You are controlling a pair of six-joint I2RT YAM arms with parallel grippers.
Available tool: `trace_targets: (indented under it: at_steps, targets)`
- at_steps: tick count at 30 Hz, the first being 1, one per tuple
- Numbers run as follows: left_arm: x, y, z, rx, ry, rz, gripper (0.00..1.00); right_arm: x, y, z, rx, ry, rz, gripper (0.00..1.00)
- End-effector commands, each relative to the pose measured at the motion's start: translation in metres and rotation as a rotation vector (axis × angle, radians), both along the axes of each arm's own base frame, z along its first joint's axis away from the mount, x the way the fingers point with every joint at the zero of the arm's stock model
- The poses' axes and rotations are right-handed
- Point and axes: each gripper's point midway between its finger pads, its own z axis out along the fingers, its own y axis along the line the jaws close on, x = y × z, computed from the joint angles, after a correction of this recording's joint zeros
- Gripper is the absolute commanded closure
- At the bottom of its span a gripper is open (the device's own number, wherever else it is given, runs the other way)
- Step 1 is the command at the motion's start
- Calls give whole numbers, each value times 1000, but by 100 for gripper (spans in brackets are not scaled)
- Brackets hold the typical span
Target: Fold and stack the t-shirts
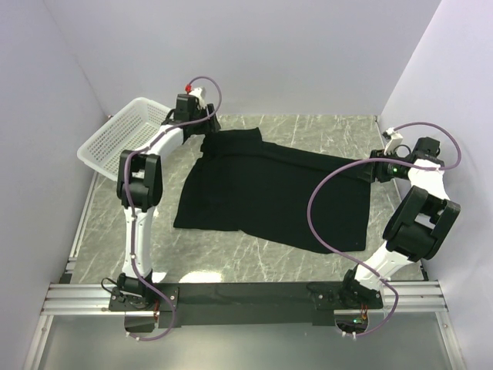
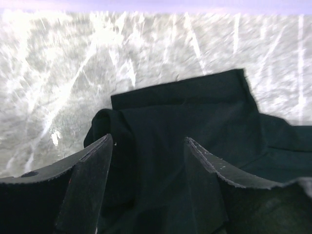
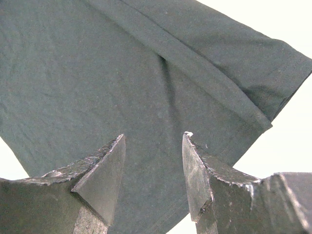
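A black t-shirt lies spread across the middle of the marble table, both sleeves at the left, the bottom hem at the right. My left gripper hovers over the back sleeve; in the left wrist view the gripper is open with bunched black cloth between and beyond the fingers. My right gripper is at the back corner of the shirt's bottom hem; in the right wrist view the gripper is open above the shirt's body near the hem. No second shirt shows.
A white mesh basket sits at the far left, tilted against the left wall. Walls close in on the left, back and right. The arms' base rail runs along the near edge.
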Motion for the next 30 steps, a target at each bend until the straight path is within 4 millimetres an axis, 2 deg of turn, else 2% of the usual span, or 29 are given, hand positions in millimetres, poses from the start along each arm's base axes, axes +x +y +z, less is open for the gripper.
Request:
trace_targets:
  at_steps: [1, 7, 19, 30]
  targets:
    - [6, -1, 63, -31, -137, 14, 34, -1, 1, 11, 1, -37, 6, 43]
    - [3, -5, 63, -29, -118, 7, 36, -2, 2, 13, 2, -42, 5, 43]
    - [-1, -9, 30, -5, -22, -8, 56, -2, 2, 13, 1, -42, 4, 43]
    - [0, -7, 12, 31, 28, 0, 57, -2, 1, 14, -3, -43, 1, 43]
